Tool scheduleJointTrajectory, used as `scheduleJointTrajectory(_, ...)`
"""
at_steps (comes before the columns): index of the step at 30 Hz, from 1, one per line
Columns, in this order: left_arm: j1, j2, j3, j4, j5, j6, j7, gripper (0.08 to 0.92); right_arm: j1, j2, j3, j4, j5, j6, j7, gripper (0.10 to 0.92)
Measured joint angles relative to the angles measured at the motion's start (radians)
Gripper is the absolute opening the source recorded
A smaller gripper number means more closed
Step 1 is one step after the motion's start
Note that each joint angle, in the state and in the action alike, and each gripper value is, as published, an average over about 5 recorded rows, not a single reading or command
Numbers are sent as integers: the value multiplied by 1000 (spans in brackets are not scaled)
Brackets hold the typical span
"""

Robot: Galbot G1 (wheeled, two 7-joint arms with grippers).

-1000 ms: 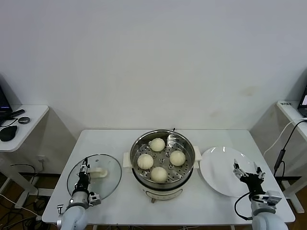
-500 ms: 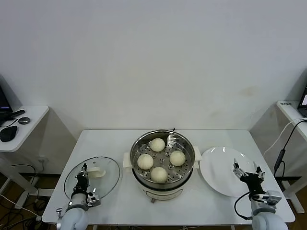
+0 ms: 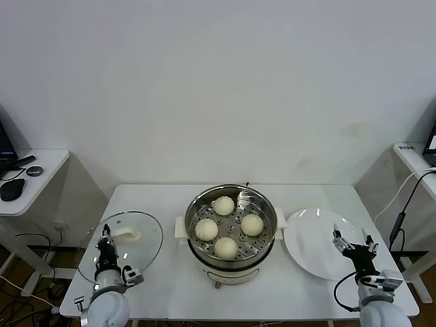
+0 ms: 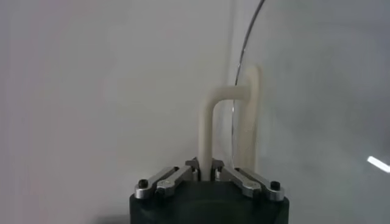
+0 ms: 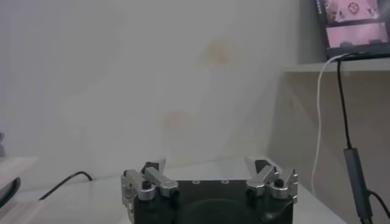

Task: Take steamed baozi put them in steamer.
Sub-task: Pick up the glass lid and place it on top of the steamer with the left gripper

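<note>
We face a plain white wall, with a white desk standing before it and a side table with a mouse off to our left. On the desk, the largest thing is the steamer, a shiny steel pot on a cream base, sitting at the centre. To its right lies a flat white plate, bare of food. To its left is the round glass lid, which a second ago lay flat on the desk and now stands tilted and raised off the surface, shifted toward the desk's left edge. All four steamed baozi already rest on the perforated tray inside the steamer, apart from one another.

Our left hand has closed most of the way in the last second; the left wrist view shows its fingertips pinched tight on one leg of the lid's cream handle, so it now carries the lid. Our right hand hovers at the near right rim of the plate with its fingers spread wide and nothing between them.

We judge that the loading itself is done, since no bun is left on the plate, and that lifting the lid points to covering the steamer next; the thin handle held at one leg may let the lid swing
</note>
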Motion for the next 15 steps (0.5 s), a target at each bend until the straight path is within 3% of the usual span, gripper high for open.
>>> scheduleJointTrajectory(15,-17,-62,58,-258,238,150,236,175,-9,-11,-1,8,8,-7,0,823)
